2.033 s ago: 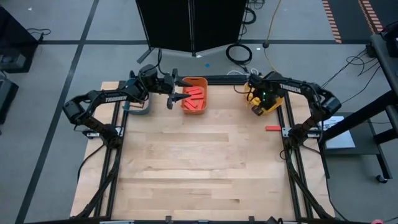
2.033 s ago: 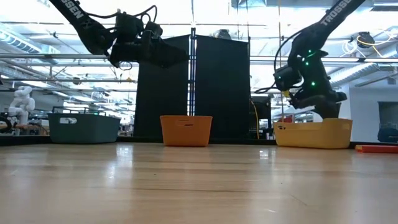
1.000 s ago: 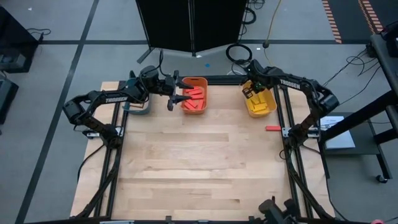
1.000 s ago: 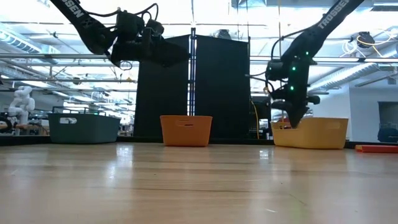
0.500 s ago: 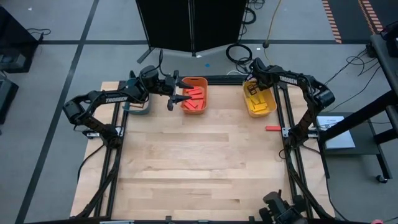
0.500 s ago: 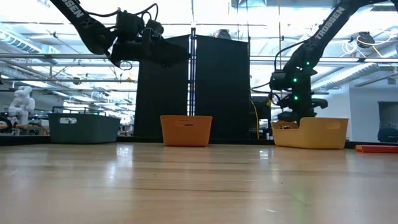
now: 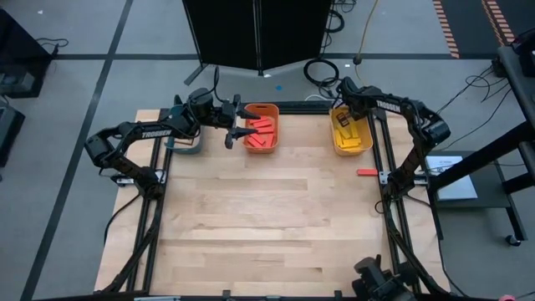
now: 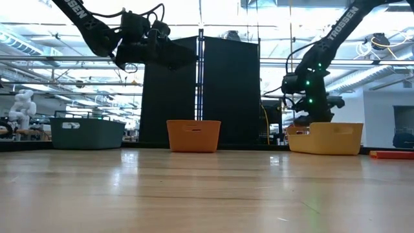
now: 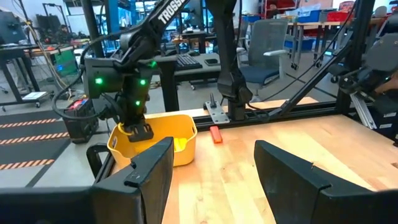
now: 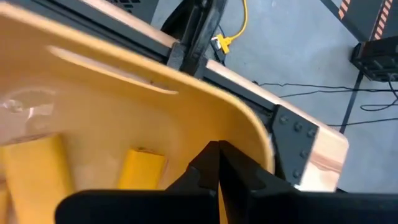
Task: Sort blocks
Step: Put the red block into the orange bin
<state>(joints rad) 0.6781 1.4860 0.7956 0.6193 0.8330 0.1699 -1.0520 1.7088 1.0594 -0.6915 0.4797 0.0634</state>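
Surface: Pale wooden tabletop [image 7: 267,217] lay almost bare, with three bins lined along its far edge and a lab room of desks and chairs beyond.
Right gripper: the right gripper [image 10: 214,163] had its fingers pressed fully together, empty, and hung just inside the far rim of the yellow bin [image 7: 350,134].
Below the right gripper: yellow blocks [image 10: 142,168] lay flat on the bin floor; two showed plainly in the right wrist view and a sliver of a third at the edge, so the full count there could not be told.
Near the right gripper: one red block [image 7: 366,173] lay on the table just beyond the yellow bin's near end, beside the frame post, well apart from the orange bin [image 7: 260,138].
Left gripper: the left gripper [image 7: 236,123] hovered high with its fingers half spread and nothing between them, just beside the orange bin.
By the left gripper: red blocks [image 7: 261,130] were heaped in the orange bin, roughly four or five, overlapping too much to count exactly.
Behind the left gripper: a teal bin [image 8: 87,133] stood under the left arm; its contents were hidden.
Progress: sorting looked nearly finished, judging by the bare table.
Left to do: the single stray red block likely belonged in the orange bin.
Bins: three.
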